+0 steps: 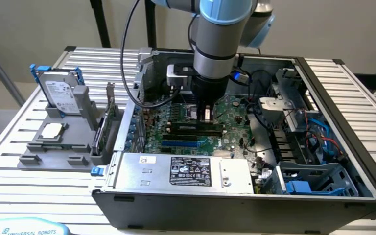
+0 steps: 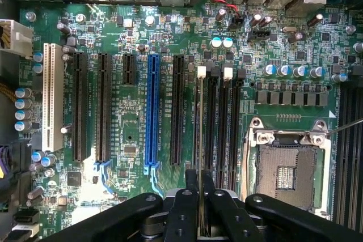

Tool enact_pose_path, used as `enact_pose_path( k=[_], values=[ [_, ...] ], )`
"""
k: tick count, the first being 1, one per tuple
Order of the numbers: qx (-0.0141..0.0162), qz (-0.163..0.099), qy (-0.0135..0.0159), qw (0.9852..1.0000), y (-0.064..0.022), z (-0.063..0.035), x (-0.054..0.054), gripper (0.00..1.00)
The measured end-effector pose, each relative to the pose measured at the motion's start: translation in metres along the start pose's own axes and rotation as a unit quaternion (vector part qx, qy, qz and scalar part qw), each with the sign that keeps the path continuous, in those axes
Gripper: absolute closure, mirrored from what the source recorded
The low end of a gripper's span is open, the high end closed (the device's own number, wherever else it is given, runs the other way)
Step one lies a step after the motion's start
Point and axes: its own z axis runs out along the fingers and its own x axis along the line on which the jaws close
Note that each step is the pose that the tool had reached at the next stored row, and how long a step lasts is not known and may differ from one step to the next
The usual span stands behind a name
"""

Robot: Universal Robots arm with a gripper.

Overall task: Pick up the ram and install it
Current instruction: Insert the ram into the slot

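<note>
The gripper [image 1: 204,115] hangs low inside the open computer case [image 1: 344,107], over the middle of the motherboard [image 1: 230,110], and its fingers [image 2: 186,208] are clenched on the ram [image 2: 201,140], which I see edge-on as a thin upright sliver running toward twelve o'clock from between the pads. It stands right over the memory slots [image 2: 221,123], just at three o'clock of the long blue slot [image 2: 152,117]. From where I stand, the worry is alignment: if the stick sits a touch off the slot's line or tilted, pressing down could jam it on the slot wall, bend it or scrape the board. The white latches [image 2: 201,72] at the slot ends might also block seating if they are not open. The empty processor socket [image 2: 289,168] lies close by at three o'clock, and a slip sideways could catch it.
</note>
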Motion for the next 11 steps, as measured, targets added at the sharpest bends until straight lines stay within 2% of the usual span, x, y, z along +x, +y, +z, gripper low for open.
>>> enact_pose_path(
  k=[11],
  values=[
    [0.0000,0.000,0.0010,1.0000,0.0002,0.0022,0.0000,0.87]
  ],
)
